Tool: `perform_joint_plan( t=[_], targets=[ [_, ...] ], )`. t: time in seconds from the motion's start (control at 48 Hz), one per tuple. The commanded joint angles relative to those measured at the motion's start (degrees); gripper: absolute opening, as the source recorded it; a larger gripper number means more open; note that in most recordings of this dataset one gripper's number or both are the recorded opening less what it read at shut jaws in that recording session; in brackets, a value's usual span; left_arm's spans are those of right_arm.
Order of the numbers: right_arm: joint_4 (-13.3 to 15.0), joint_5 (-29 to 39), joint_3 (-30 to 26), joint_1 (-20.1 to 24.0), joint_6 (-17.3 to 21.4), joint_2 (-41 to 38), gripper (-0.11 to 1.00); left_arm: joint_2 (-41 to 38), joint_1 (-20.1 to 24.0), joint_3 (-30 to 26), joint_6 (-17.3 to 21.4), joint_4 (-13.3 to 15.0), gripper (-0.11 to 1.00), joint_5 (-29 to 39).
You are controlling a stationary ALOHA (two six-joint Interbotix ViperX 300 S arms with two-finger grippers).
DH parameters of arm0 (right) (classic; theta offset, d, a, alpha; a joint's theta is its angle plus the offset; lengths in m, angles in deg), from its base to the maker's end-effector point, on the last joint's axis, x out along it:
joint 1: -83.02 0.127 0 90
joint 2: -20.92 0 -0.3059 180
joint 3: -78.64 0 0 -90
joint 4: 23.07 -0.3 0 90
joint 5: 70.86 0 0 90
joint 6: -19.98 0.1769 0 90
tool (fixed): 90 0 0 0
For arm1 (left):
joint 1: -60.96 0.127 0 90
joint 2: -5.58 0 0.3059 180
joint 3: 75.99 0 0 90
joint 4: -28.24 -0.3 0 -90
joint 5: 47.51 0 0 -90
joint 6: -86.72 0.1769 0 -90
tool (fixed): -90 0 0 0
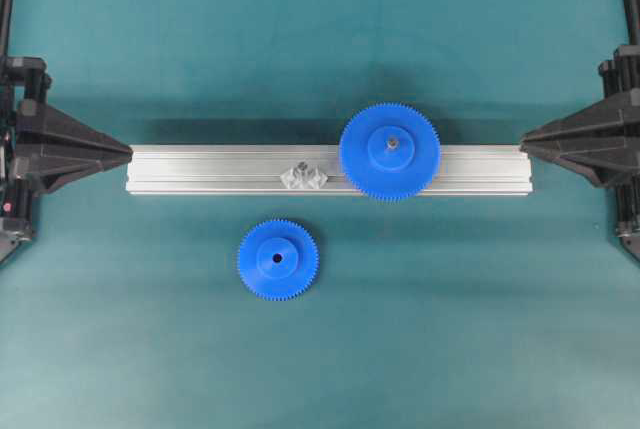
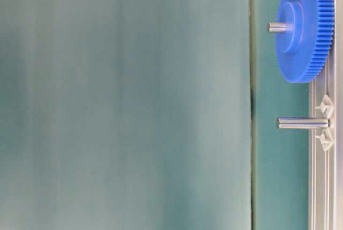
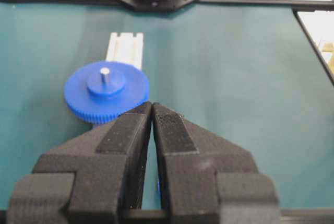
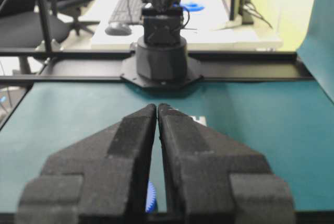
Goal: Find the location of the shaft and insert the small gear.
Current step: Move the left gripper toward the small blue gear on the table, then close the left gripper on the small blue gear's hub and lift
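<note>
Overhead, the small gear (image 1: 278, 259), a toothed blue plastic disc, lies flat on the teal mat (image 1: 300, 39) just below the ribbed aluminium rail (image 1: 200, 170). The shaft (image 1: 300, 166) stands on the rail beside the larger gear (image 1: 390, 152).

At table level, the shaft (image 2: 302, 123) is a smooth, bare metal pin.

Both wrist views show the left gripper (image 3: 152, 107) and right gripper (image 4: 157, 107) with black textured fingers pressed together, holding nothing.

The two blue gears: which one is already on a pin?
The larger gear, sitting on the rail with a pin poking through its hub. The small gear lies loose on the mat, its centre hole empty.
</note>
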Motion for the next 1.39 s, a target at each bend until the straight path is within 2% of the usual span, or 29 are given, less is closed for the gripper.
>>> perform_joint_plan(
  t=[0.0,0.083,0.187,0.291,0.479,0.832,0.937,1.061,1.186,1.228,1.374],
  targets=[
    [-0.18,-0.09,-0.26,-0.26,-0.35,-0.70,0.16,-1.58,-0.26,-1.93,0.09,-0.70,0.11,-0.26],
    [-0.97,2.90,-0.26,-0.26,-0.09,-0.70,0.24,-3.43,-0.18,-3.25,0.09,-0.79,0.13,-0.26],
    [-1.23,8.00,-1.23,-0.35,0.26,-0.79,0.15,-5.98,-0.44,-4.48,0.00,-0.70,0.01,-0.18],
    [-1.23,11.87,-2.55,-0.79,0.62,-0.79,0.10,-8.53,-0.79,-5.01,-0.18,-0.70,0.01,-0.18],
    [-1.23,17.14,-4.83,-1.85,0.62,-2.20,0.10,-13.54,-2.64,-6.59,-1.67,-0.70,0.01,0.53],
    [-0.88,19.78,-6.86,-4.75,0.35,-9.76,0.11,-23.03,-4.04,-13.89,-4.92,-0.79,0.04,13.80],
    [-0.70,21.62,-7.73,-4.92,0.26,-11.78,0.11,-25.31,-4.57,-15.21,-4.92,-0.79,0.16,15.03],
    [-0.62,23.55,-8.35,-5.10,0.26,-12.83,0.11,-28.13,-5.10,-16.44,-4.92,-0.70,0.44,15.12],
    [-0.62,24.61,-8.44,-5.10,0.26,-12.83,0.11,-31.38,-6.86,-18.46,-7.29,-0.70,0.76,15.12],
    [-0.62,25.05,-8.35,-5.19,0.35,-12.83,0.11,-32.70,-6.86,-19.07,-7.91,-0.70,0.80,15.12],
    [-0.62,26.72,-8.17,-5.45,0.35,-12.92,0.11,-38.14,-7.12,-21.27,-8.96,-0.79,0.78,15.12]
  ],
)
